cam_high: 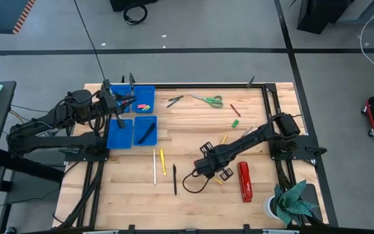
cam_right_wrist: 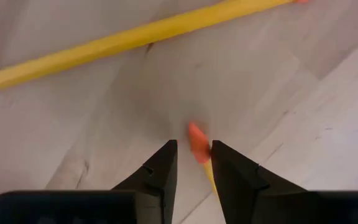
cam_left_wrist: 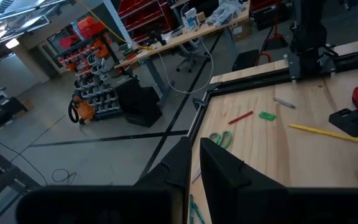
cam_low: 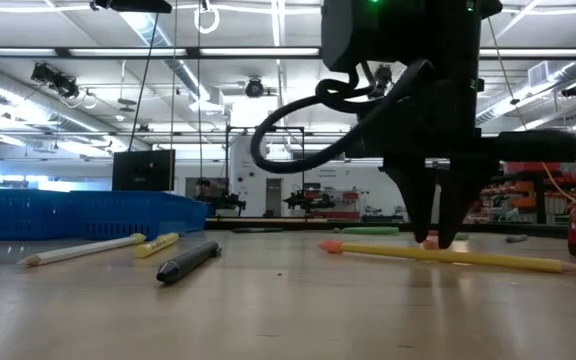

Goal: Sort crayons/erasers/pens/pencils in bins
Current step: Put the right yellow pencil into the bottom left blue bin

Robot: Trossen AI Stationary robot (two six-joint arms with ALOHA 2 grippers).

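Note:
My right gripper (cam_high: pixel 206 171) points down at mid-table, its fingers a little apart on either side of the orange end (cam_right_wrist: pixel 197 146) of a yellow pencil. A second yellow pencil (cam_low: pixel 448 257) lies flat just beside it. My left gripper (cam_left_wrist: pixel 194 158) hangs shut and level over the blue bins (cam_high: pixel 120 133) at the far left, with nothing seen between its fingers. A white pencil (cam_high: pixel 154 167), a yellow pencil (cam_high: pixel 163 161) and a black pen (cam_high: pixel 174 179) lie flat near the front. A red crayon (cam_high: pixel 236 109) and a green eraser (cam_high: pixel 235 123) lie farther back. My right gripper comes from above with its fingers (cam_right_wrist: pixel 232 168) pointing down on either side of the pencil's orange end (cam_right_wrist: pixel 199 152). The pencil lies on the table, its yellow body running under one finger. Whether the fingers touch it I cannot tell.
A red stapler (cam_high: pixel 244 182) lies right of my right gripper, and a potted plant (cam_high: pixel 291 201) stands at the near right corner. Green-handled scissors (cam_high: pixel 208 99) and a dark pen (cam_high: pixel 174 101) lie at the far edge. One bin (cam_high: pixel 146 97) holds small pink and green pieces.

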